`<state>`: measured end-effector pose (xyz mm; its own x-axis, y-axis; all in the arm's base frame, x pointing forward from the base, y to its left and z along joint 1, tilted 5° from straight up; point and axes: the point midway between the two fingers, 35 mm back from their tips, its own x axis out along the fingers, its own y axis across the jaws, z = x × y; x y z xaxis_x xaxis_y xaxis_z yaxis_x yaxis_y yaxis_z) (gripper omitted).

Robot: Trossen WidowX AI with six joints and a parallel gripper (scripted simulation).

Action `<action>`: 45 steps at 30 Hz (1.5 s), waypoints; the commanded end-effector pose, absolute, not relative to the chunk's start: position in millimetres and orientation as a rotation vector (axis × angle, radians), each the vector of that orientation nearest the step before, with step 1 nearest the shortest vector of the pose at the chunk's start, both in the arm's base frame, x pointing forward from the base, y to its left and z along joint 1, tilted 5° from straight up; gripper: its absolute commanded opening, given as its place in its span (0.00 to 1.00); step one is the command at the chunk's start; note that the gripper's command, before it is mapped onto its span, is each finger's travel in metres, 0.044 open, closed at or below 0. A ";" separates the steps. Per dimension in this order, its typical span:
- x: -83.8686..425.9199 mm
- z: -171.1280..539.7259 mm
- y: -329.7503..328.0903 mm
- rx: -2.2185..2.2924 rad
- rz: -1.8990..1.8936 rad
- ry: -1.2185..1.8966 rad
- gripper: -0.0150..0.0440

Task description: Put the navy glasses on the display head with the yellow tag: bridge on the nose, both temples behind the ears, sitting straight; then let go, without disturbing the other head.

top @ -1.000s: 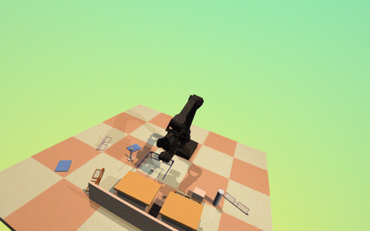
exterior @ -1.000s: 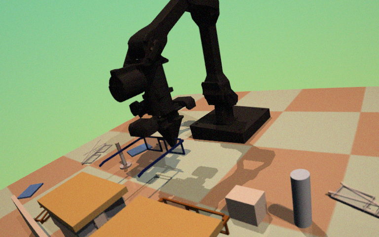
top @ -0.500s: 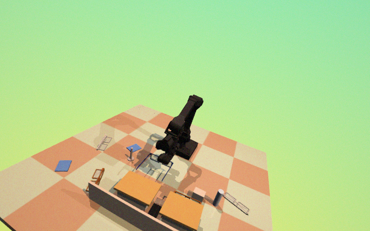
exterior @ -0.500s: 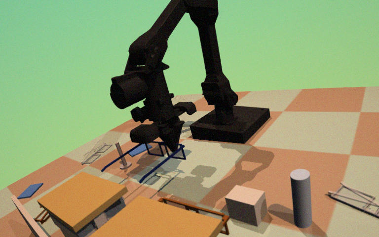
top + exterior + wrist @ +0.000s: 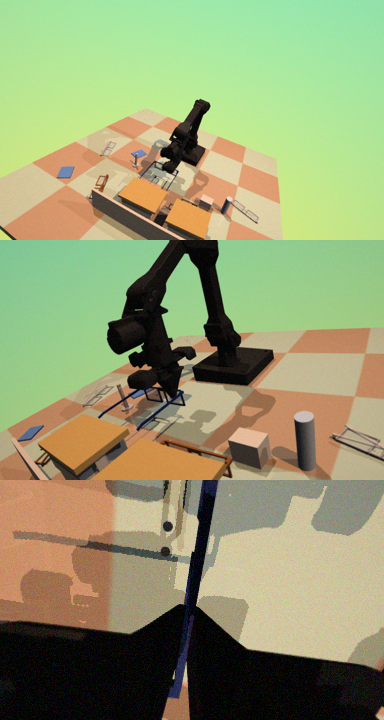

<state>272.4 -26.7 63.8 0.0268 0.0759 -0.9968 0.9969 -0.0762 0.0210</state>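
Note:
The navy glasses [image 5: 147, 170] [image 5: 160, 410] [image 5: 199, 545] hang in the air with both temples open, pointing toward the orange slabs. My gripper [image 5: 172, 395] [image 5: 187, 613] is shut on their front frame near the bridge. The glasses are behind the two orange slabs and above the floor, touching neither slab. The left slab [image 5: 143, 193] [image 5: 83, 440] and right slab [image 5: 188, 217] [image 5: 158, 462] sit on darker grey bodies. I cannot make out the shape of either display head, and no yellow tag shows.
Brown glasses [image 5: 105, 183] stand left of the slabs; another brown frame [image 5: 195, 450] is behind the right slab. A long wall [image 5: 127, 214] runs along the slabs' near side. A pale block [image 5: 206, 200] [image 5: 247, 446], grey cylinder [image 5: 226, 206] [image 5: 305, 440] and thin post [image 5: 136, 159] [image 5: 122, 397] stand around.

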 end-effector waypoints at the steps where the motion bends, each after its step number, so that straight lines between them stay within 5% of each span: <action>1: 280.3 65.4 -26.9 1.340 -1.199 1.204 0.25; 45: 344.7 68.3 -31.8 1.339 -1.201 1.206 0.25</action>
